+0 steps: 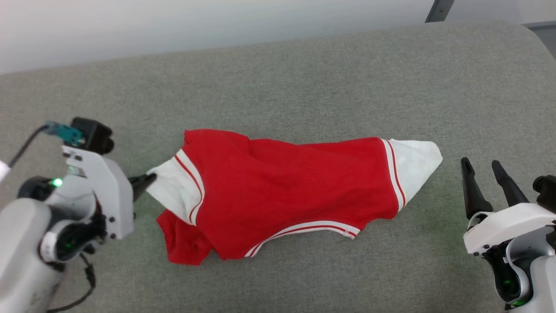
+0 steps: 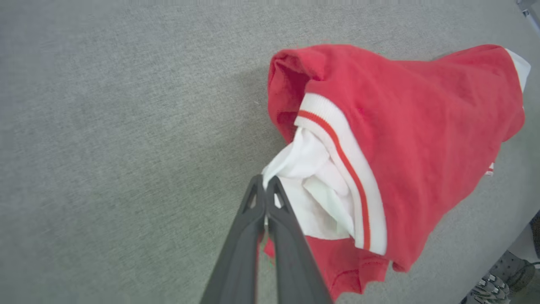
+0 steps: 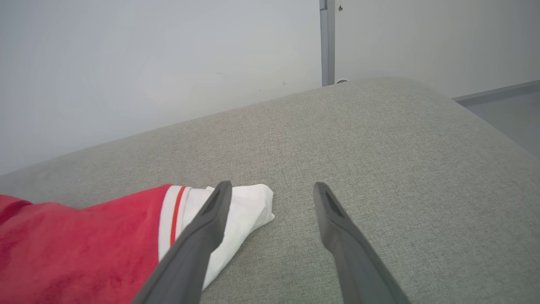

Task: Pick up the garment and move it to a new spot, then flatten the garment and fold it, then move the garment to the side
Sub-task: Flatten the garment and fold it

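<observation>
Red shirt (image 1: 295, 182) lies crumpled on the grey bench (image 1: 304, 78); left fingers (image 2: 253, 211) clench its left sleeve (image 1: 171, 187), probably to lift it; right fingers (image 1: 471, 187) wait spread near the other sleeve (image 1: 415, 161).

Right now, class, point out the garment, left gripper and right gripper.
garment (image 1: 295, 182): head view, red middle.
left gripper (image 2: 265, 180): left wrist view, between its shut fingertips.
right gripper (image 3: 273, 186): right wrist view, between its open fingertips.

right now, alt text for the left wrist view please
The left gripper is shut on the white sleeve of a rumpled red garment with white-and-red striped trim, lying on a grey fabric surface.
</observation>
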Robot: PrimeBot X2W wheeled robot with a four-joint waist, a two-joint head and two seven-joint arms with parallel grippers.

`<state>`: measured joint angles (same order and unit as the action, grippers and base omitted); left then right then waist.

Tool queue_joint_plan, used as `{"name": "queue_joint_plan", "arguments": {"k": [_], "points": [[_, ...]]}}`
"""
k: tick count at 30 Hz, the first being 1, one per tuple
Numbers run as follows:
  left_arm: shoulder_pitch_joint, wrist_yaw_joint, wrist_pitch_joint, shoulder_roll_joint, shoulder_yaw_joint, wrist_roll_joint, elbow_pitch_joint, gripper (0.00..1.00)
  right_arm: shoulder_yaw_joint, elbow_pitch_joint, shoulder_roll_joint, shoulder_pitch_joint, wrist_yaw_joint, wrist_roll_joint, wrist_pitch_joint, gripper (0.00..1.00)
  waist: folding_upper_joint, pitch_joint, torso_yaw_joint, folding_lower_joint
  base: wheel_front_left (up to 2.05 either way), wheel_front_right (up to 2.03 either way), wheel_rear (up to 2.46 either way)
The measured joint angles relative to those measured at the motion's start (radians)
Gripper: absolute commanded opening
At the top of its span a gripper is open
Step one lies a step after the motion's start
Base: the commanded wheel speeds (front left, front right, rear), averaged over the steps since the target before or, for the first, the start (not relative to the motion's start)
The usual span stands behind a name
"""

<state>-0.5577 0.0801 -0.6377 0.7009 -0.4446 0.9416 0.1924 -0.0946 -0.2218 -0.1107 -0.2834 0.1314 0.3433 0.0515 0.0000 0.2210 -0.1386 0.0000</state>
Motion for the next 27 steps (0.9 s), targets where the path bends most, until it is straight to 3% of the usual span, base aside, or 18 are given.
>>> {"name": "queue_joint_plan", "arguments": {"k": [18,22,27], "points": [[0.139,-0.128,-0.065,0.266,0.125,0.007,-0.143,0.0,-0.022,-0.006,0.019,0.012,0.0,-0.007,0.016,1.0,0.0,-0.013,0.048,0.0,0.0,0.0,0.0],[0.175,-0.152,-0.066,0.285,0.131,0.0,-0.132,0.0,-0.02,-0.007,0.02,0.012,0.0,-0.007,0.019,1.0,0.0,-0.007,0.053,0.0,0.0,0.0,0.0],[0.21,-0.156,-0.052,0.269,0.129,0.016,-0.081,0.0,-0.016,-0.008,0.02,0.012,0.0,-0.007,0.019,1.0,0.0,-0.002,0.056,0.0,0.0,0.0,0.0]]}}
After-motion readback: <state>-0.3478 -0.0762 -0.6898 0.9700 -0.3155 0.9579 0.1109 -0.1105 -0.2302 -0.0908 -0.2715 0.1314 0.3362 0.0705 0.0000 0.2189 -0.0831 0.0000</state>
